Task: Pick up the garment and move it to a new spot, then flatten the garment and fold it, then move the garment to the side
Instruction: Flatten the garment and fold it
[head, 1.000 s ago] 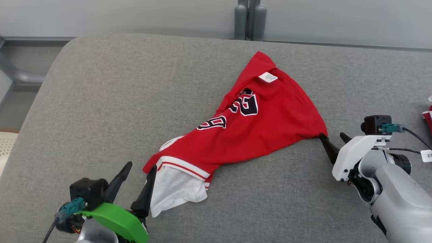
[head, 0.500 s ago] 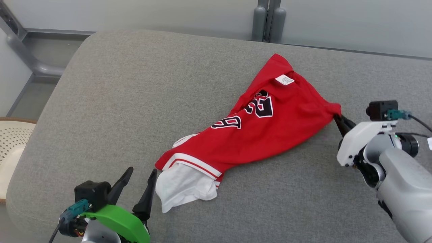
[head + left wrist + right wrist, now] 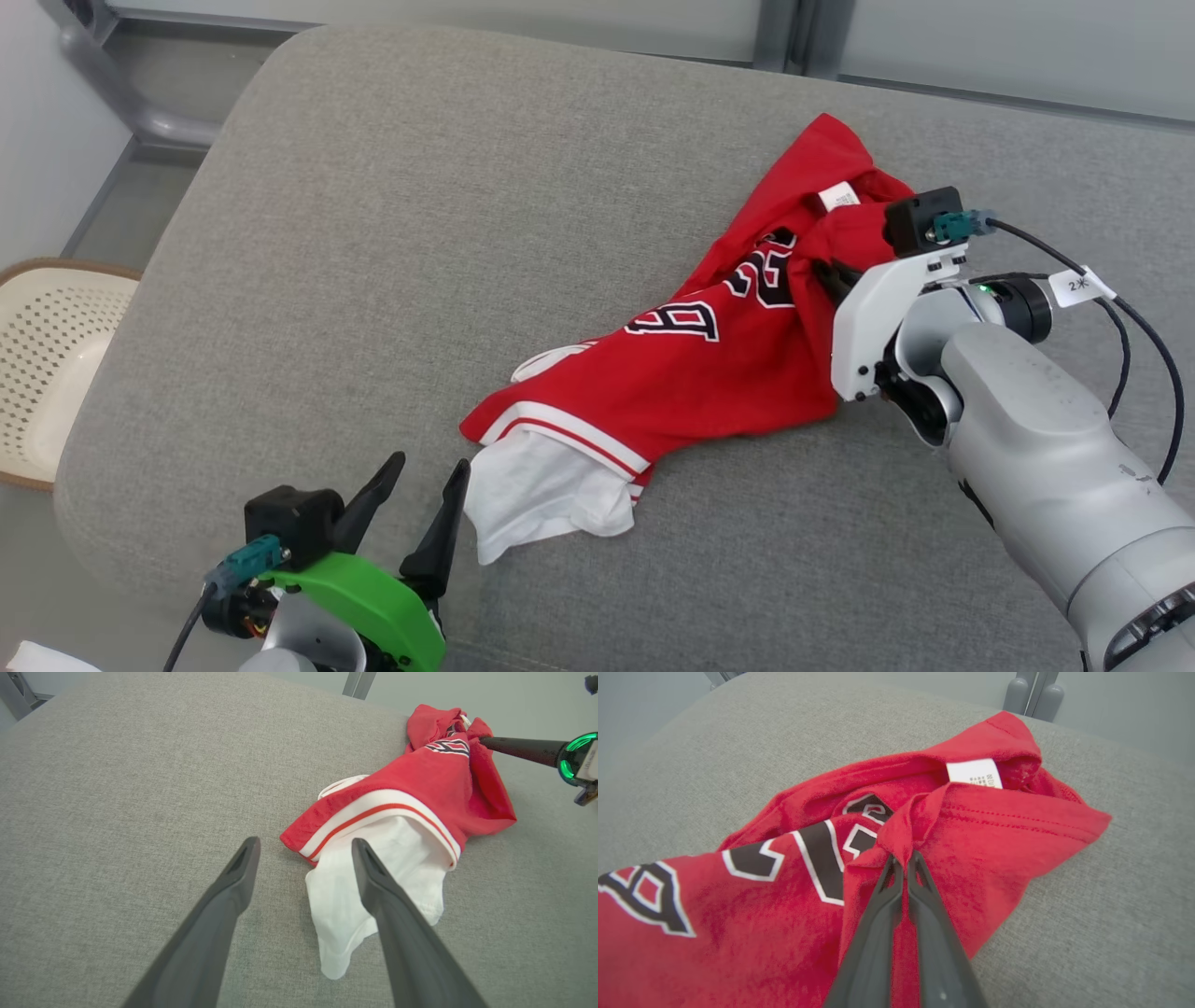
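Note:
A red garment (image 3: 709, 373) with black-and-white lettering and a white inner layer lies crumpled on the grey cushion (image 3: 373, 233). My right gripper (image 3: 826, 275) is shut on a pinch of its red edge, which is drawn up and over the lettering; in the right wrist view the fingers (image 3: 903, 858) meet on the red cloth (image 3: 994, 826) below the white label (image 3: 975, 773). My left gripper (image 3: 428, 464) stands open just left of the white end. In the left wrist view its fingers (image 3: 303, 844) flank the corner of the garment (image 3: 411, 788), with nothing gripped.
A beige perforated basket (image 3: 47, 355) sits on the floor past the cushion's left edge. Grey posts (image 3: 784, 28) rise behind the cushion. A black cable with a tag (image 3: 1078, 285) loops off my right wrist. Bare cushion stretches to the left of the garment.
My right gripper has shut on the garment's right corner and carried it left over the red cloth. The left gripper stays open. The head camera has shifted.

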{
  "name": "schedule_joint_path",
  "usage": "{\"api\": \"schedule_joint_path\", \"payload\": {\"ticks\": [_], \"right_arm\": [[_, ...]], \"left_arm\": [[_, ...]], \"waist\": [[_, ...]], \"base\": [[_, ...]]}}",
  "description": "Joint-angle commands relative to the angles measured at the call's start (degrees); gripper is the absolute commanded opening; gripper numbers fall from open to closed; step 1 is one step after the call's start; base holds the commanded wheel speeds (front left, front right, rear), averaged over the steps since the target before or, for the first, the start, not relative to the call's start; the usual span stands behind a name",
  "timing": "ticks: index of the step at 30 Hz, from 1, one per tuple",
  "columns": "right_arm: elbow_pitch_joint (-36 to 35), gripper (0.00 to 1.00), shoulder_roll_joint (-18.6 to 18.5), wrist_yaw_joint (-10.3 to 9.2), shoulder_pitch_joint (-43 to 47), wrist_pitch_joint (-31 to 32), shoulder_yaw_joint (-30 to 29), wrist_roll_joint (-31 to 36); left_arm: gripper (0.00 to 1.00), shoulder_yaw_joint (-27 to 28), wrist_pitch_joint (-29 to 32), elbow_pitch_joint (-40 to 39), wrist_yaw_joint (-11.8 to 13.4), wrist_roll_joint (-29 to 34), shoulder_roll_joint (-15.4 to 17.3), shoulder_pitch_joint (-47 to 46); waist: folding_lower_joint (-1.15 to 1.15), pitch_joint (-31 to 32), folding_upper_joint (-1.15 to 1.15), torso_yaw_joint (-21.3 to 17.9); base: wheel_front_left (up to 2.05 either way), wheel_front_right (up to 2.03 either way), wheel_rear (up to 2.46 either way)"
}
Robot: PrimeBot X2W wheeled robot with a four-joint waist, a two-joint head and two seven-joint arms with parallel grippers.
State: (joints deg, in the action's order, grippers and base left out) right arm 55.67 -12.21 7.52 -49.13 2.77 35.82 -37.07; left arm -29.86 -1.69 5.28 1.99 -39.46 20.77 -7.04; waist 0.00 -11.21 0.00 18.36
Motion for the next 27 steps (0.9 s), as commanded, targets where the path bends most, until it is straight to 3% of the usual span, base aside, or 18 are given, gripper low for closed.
{"api": "schedule_joint_path", "payload": {"ticks": [1,5,12,19,27], "right_arm": [[1.3,1.00,-0.2,-0.06,-0.7,-0.4,0.2,0.0],[2.0,1.00,-0.4,-0.06,-0.3,-4.3,1.1,-0.9],[-1.2,1.00,-5.2,-0.06,2.2,-10.1,0.7,-4.3],[-2.8,1.00,-9.4,-0.05,3.1,-9.2,1.2,-6.9],[-6.4,1.00,-11.4,-0.05,0.6,-7.2,7.7,-6.1]], "left_arm": [[1.00,0.0,-0.5,0.5,-0.3,-0.4,-0.2,-1.1],[1.00,0.0,-1.2,1.7,-0.2,-0.5,-0.5,-0.7],[1.00,-0.7,-1.8,2.0,-0.4,-0.7,-1.1,0.0],[1.00,-1.6,-1.9,2.2,-0.6,-0.1,-1.9,-1.4],[1.00,-2.5,-2.5,4.3,-1.2,-0.4,-3.2,-2.4]], "waist": [[0.00,-0.7,0.00,1.3],[0.00,0.2,0.00,1.0],[0.00,1.5,0.00,-1.5],[0.00,0.2,0.00,-1.0],[0.00,-1.1,0.00,2.0]], "base": [[0.00,0.00,0.00],[0.00,0.00,0.00],[0.00,0.00,0.00],[0.00,0.00,0.00],[0.00,0.00,0.00]]}}
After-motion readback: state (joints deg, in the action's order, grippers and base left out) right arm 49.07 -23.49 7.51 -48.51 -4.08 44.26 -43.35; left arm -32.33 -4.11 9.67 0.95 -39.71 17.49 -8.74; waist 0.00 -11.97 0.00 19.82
